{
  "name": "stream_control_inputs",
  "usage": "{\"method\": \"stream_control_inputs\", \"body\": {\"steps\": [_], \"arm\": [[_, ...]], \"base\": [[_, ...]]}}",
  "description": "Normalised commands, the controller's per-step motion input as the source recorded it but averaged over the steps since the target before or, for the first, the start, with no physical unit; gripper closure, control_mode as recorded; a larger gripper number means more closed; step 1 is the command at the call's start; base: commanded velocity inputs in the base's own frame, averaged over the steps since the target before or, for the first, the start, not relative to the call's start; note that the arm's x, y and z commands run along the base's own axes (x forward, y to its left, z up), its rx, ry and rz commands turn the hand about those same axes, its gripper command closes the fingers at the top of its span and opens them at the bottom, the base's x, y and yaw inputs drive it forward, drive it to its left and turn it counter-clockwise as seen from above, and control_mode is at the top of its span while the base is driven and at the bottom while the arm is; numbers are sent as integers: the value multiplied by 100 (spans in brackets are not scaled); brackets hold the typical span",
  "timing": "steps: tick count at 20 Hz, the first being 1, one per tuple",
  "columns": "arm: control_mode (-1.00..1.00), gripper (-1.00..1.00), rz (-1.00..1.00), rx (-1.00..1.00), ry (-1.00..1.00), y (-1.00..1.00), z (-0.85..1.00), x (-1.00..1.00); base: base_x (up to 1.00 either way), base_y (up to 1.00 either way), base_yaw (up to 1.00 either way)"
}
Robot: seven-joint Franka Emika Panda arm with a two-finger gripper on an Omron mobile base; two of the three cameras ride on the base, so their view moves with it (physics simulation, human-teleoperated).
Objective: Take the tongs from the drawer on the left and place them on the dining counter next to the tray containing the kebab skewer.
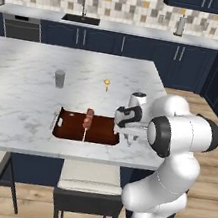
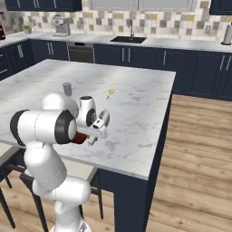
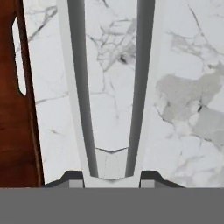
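Note:
My gripper is shut on the tongs, whose two slim grey arms run up the hand view over white marble. In the left base view the gripper hangs low over the dining counter, just right of the dark reddish-brown tray. The kebab skewer lies in that tray. The tray's edge and its cut-out handle slot show at the left of the hand view. In the right base view the gripper sits beside a sliver of the tray. The drawer is out of view.
A grey cup and a small yellow object stand farther back on the counter. Stools sit under its near edge. The counter's right edge lies close to the gripper, with wooden floor beyond.

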Motion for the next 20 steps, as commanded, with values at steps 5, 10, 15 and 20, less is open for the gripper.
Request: {"method": "stream_control_inputs", "body": {"steps": [5, 10, 15, 20], "arm": [[-100, 100, 0, 0, -13, 2, -30, 9], [-100, 100, 0, 0, -8, 2, -27, 14], [-100, 100, 0, 0, -6, 7, -29, 13], [-100, 100, 0, 0, 0, 16, -29, 7]], "base": [[0, 0, 0], [0, 0, 0], [0, 0, 0], [0, 0, 0]]}}
